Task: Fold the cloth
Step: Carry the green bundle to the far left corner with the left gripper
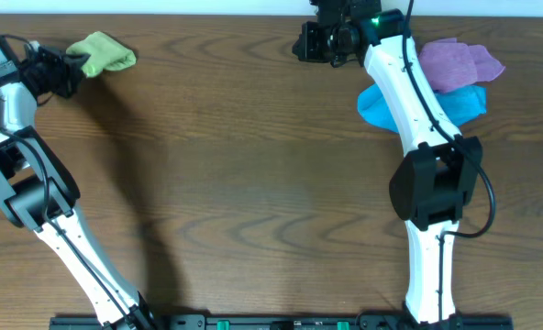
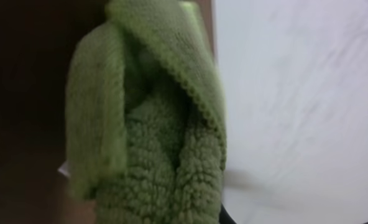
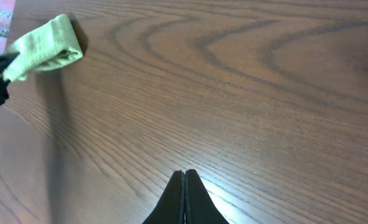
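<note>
The bunched green cloth (image 1: 106, 53) is being held at 10 o'clock on the surface (image 1: 253, 183), beside the far edge. The left gripper (image 1: 72, 64) is clamped on its 8 o'clock end. The right gripper (image 3: 184, 177) is being held at 12 o'clock with its fingers pressed together, empty. Open room is being offered from the centre to 6 o'clock. A purple cloth (image 1: 459, 62) and a blue cloth (image 1: 464, 105) are lying at 2 o'clock.

This looks like a robotics lab bench rather than a home. A dark wood-grain table (image 1: 253, 183) carries two white-and-black robot arms, the left arm (image 1: 5, 105) and the right arm (image 1: 427, 174), both rising from a black mounting rail (image 1: 281, 322) along the near edge. A plain white surface (image 2: 296, 93) lies past the far edge. A green cloth (image 1: 106, 52) sits far left, and a purple cloth (image 1: 459, 62) overlaps a blue cloth (image 1: 469, 104) far right.
</note>
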Robot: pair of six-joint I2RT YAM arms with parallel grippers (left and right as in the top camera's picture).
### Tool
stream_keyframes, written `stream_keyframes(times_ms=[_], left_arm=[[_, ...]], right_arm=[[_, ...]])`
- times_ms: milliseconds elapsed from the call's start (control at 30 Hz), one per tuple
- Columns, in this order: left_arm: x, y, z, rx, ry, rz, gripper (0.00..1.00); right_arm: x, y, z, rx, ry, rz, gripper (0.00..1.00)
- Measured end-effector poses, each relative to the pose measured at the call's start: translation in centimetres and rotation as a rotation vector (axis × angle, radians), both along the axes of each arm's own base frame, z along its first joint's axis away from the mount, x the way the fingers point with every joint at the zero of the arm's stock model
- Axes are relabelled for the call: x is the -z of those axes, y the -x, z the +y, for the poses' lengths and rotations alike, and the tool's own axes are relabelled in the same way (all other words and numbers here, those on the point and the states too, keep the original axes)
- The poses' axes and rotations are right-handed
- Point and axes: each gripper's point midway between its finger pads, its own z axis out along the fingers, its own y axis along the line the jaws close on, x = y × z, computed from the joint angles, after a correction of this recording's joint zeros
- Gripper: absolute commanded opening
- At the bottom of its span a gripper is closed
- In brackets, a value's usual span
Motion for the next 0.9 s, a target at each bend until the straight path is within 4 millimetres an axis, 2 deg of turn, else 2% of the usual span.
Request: stream_keyframes(times_ms=[100,433,667,800,900], left_arm=[[0.7,1.0,-0.5,0.062,-0.036,0.004,0.06],[0.5,1.7,-0.7,0.133,-0.12,-0.04,0.06],[2.1,3.4,-1.8,0.097,-0.041,0.128,0.06],[2.2,2.5,-2.1,0.031,-0.014,0.172,0.06],[1.4,0.7,-1.6,-0.032,-0.005,0.133,0.06]], right_arm=[[0.0,0.0,0.0,0.0,0.0,-0.002,0.02],[-0.1,-0.1,0.1,-0.001,-0.001,-0.007,0.02],[-0.6,-0.3,1.3,-0.02,-0.012,-0.043,0.01],[-0.6,0.2,2.5,-0.041,-0.013,-0.044,0.02],[-0.7,0.4,3.0,-0.049,-0.015,-0.043,0.01]])
